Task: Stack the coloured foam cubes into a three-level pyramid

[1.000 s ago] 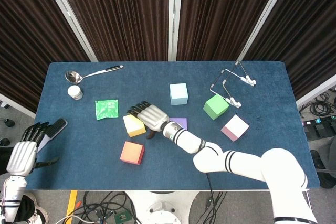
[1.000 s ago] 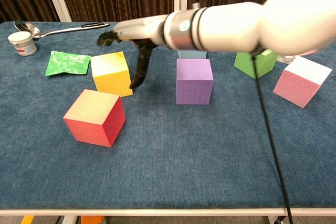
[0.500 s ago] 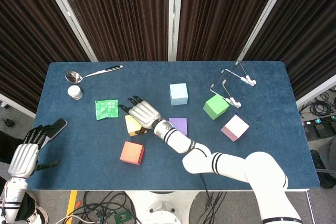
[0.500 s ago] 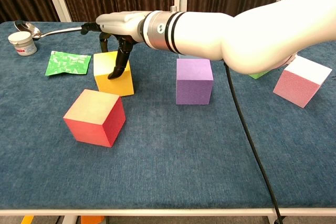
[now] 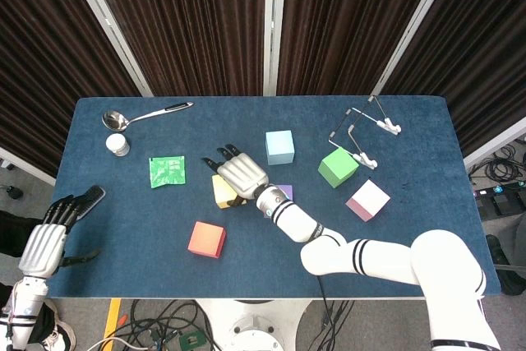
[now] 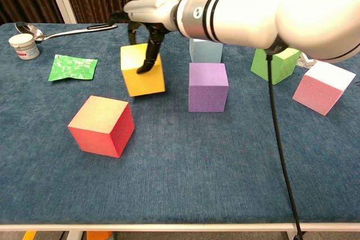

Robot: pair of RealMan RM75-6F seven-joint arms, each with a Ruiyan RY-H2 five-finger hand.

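The right hand (image 6: pixel 147 23), now gripping the yellow cube (image 6: pixel 143 70) from above with its thumb (image 6: pixel 148 60) down the front face, is carrying it tilted off the tabletop (image 6: pixel 185 161) toward the purple cube (image 6: pixel 208 86), away from the green packet (image 6: pixel 72 66).
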